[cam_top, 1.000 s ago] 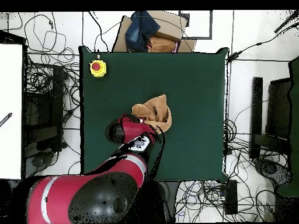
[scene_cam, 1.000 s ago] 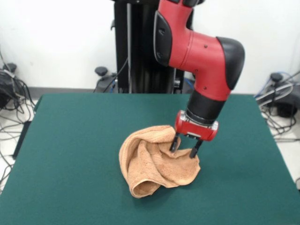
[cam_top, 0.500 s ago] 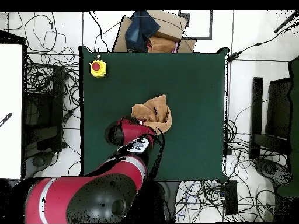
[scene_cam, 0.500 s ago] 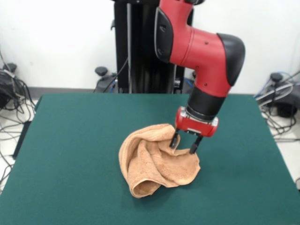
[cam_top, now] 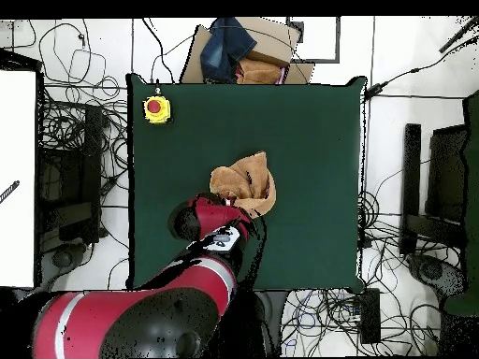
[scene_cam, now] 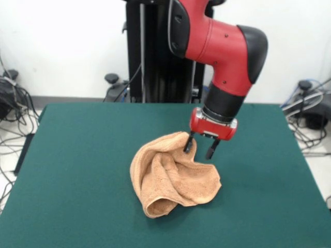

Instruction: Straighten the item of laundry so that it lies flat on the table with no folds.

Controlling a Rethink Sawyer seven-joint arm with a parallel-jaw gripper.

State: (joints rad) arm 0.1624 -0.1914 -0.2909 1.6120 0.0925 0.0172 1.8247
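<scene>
Towel: orange-tan terry, crumpled in folded heap near centre of green table; not flat. Gripper: just above towel's far edge, fingers spread, grasping nothing; one fingertip at cloth's upper fold, other over bare felt. Red-black arm: descends from above, hides part of table behind. Yellow box with red button: table corner, well apart from towel. Room: white wall, cables on floor, cardboard box with dark cloth beyond table edge. Change: gripper has risen slightly, still at towel's upper fold; cloth's top edge pulled up a little with it.
</scene>
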